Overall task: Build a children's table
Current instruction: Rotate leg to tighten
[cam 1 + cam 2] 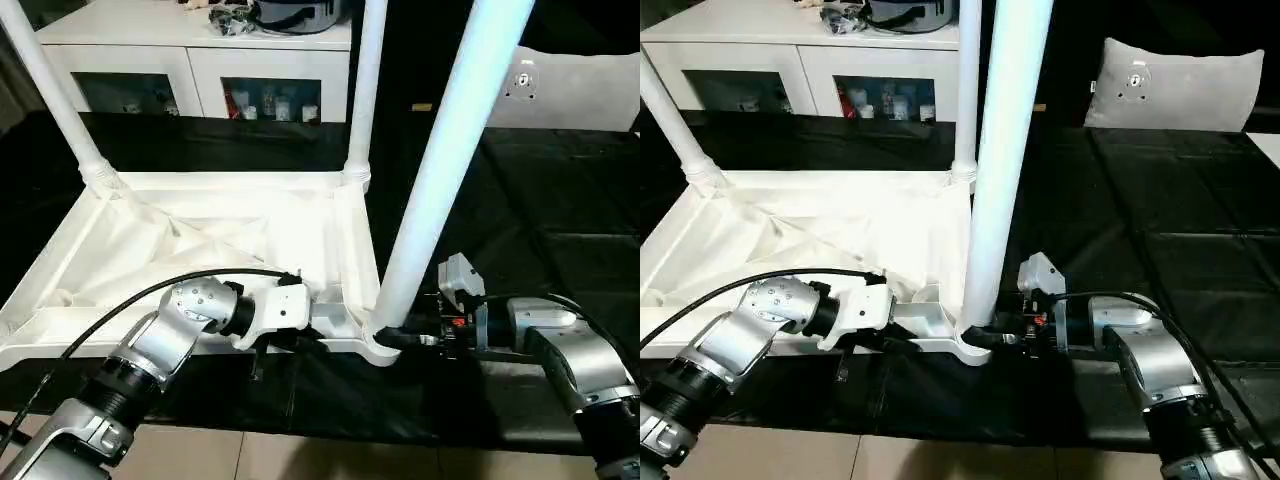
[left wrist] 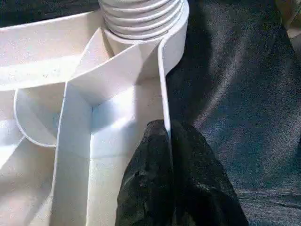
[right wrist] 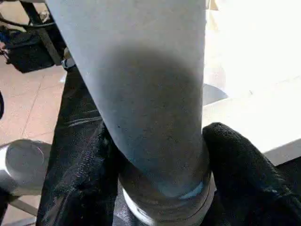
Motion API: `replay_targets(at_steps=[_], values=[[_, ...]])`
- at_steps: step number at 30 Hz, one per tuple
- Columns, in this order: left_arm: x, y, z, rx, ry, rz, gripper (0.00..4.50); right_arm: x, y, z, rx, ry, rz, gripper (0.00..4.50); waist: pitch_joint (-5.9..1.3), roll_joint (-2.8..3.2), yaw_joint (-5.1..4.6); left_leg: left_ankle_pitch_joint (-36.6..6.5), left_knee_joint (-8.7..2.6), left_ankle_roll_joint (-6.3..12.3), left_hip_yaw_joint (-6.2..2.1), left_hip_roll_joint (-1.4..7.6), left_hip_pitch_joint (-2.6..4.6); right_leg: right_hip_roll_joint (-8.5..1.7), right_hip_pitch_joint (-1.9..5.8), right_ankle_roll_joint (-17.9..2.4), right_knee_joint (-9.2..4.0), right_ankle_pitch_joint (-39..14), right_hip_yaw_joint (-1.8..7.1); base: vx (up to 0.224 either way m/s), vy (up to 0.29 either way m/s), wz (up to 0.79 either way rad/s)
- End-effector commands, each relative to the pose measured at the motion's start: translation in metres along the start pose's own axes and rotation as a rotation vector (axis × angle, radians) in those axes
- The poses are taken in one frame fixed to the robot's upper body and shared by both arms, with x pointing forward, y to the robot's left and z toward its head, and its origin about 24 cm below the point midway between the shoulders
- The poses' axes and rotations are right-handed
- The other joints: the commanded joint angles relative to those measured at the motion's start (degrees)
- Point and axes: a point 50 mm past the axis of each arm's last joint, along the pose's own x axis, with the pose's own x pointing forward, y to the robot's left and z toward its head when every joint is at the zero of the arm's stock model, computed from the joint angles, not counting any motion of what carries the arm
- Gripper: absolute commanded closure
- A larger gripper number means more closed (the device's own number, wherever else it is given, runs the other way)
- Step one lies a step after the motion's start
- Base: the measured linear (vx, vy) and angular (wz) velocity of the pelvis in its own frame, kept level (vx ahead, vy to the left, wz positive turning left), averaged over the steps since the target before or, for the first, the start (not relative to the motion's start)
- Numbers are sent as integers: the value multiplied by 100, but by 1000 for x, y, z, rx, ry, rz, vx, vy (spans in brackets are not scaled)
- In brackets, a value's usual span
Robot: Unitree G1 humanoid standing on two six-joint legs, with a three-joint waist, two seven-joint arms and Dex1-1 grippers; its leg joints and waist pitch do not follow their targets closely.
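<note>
Upturned tabletop [image 1: 200, 240]: three legs seated in corner sockets. Near leg [image 1: 440, 170] clasped at base by right gripper [image 3: 160, 174]. Rim wall pinched by left gripper [image 2: 169, 141].

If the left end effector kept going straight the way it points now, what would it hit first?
Most likely the base of the near leg. The left end effector is pinched shut on the tabletop's thin edge wall and points along it toward that corner socket, though depth is hard to judge.

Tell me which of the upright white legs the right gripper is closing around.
The near leg, standing in the tabletop's front corner socket nearest the robot. The right gripper straddles its base; the two far-corner legs stand untouched.
</note>
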Motion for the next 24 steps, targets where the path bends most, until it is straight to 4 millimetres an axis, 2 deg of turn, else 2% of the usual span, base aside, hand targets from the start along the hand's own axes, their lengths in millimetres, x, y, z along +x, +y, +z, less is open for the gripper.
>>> replay_targets(at_steps=[1, 3, 5, 6, 7, 8, 9, 10, 12, 14, 15, 16, 20, 21, 22, 23, 24], values=[[18, -21, -13, -95, 40, -103, 450, 8, 8, -8, 63, 8, 16, 207, -296, -55, -5, -65, -368, 642, -15, 333, -105, -420, 344, -1426, -297, -317, 369, 0, 0, 0], [19, -21, -12, -120, 27, -80, 450, 10, 9, -10, 81, 7, -3, 208, -289, -53, -4, -50, -369, 621, -19, 335, -111, -425, 341, -1428, -304, -323, 370, 0, 0, 0], [28, -13, -3, -230, -27, 62, 450, 24, 0, -18, 133, 13, -222, 209, -265, -59, -39, -170, -398, 509, -5, 329, -111, -420, 334, -1371, -328, -567, 380, 0, 0, 0], [30, -11, 1, -259, -43, 102, 450, 29, -4, -19, 157, 2, -292, 209, -213, -65, -59, -474, -443, 373, -7, 296, -119, -410, 328, -1225, -418, -1169, 368, 0, 0, 0], [31, -11, 1, -263, -45, 106, 450, 29, -4, -19, 160, 0, -300, 209, -214, -66, -70, -662, -451, 269, -3, 292, -95, -415, 326, -1131, -429, -1490, 375, 0, 0, 0], [36, -8, 7, -308, -74, 163, 450, 36, -8, -19, 201, -35, -379, 209, -179, -81, -122, -993, -487, 129, -18, 276, -89, -418, 326, -891, -485, -2203, 372, -54, -1, -8], [40, -5, 13, -346, -96, 209, 450, 42, -12, -18, 240, -61, -448, 209, -172, -87, -175, -1223, -501, 41, -30, 257, -70, -416, 293, -684, -547, -2699, 363, -54, 8, -9], [42, -4, 15, -358, -104, 223, 450, 44, -13, -18, 253, -69, -469, 210, -168, -90, -215, -1345, -508, 27, -53, 242, -72, -418, 287, -533, -589, -2951, 357, -54, 8, -9], [53, 1, 28, -428, -141, 316, 450, 56, -19, -17, 330, -113, -586, 210, -165, -74, -310, -1408, -505, 24, -55, 242, -73, -404, 252, -521, -609, -2940, 361, 0, 0, 0], [59, 5, 36, -456, -157, 375, 450, 63, -23, -16, 385, -143, -650, 210, -176, -87, -364, -1423, -499, 43, -57, 237, -67, -395, 242, -524, -619, -2866, 360, 0, 0, 0], [63, 9, 41, -468, -166, 415, 450, 67, -25, -15, 406, -153, -689, 210, -172, -91, -370, -1418, -499, 64, -54, 237, -64, -390, 233, -523, -632, -2838, 359, 0, 0, 0], [64, 10, 43, -471, -168, 430, 450, 68, -26, -15, 412, -154, -706, 210, -183, -118, -365, -1298, -484, 167, -31, 214, -64, -376, 224, -543, -640, -2705, 370, 0, 0, 0], [72, 19, 60, -417, -153, 524, 450, 78, -33, -11, 423, -181, -836, 210, -207, -95, -365, -1073, -489, 211, -32, 227, -97, -375, 230, -601, -601, -2353, 385, 0, 0, 0], [73, 18, 60, -403, -141, 521, 450, 78, -33, -9, 416, -196, -837, 210, -214, -86, -361, -1001, -493, 210, -39, 241, -110, -374, 240, -653, -573, -2114, 390, 0, 0, 0], [73, 18, 59, -393, -130, 519, 450, 77, -33, -8, 408, -204, -839, 176, -242, -74, -347, -817, -475, 238, -34, 248, -109, -371, 256, -771, -523, -1665, 400, 0, 0, 0], [72, 17, 57, -387, -117, 518, 450, 76, -34, -8, 402, -207, -847, 176, -249, -79, -345, -715, -469, 264, -29, 255, -109, -368, 260, -848, -503, -1415, 403, 0, 0, 0], [71, 16, 55, -382, -105, 519, 450, 74, -34, -7, 396, -214, -845, 138, -254, -79, -346, -522, -451, 334, -22, 253, -128, -365, 277, -980, -462, -1017, 403, 0, 0, 0]])
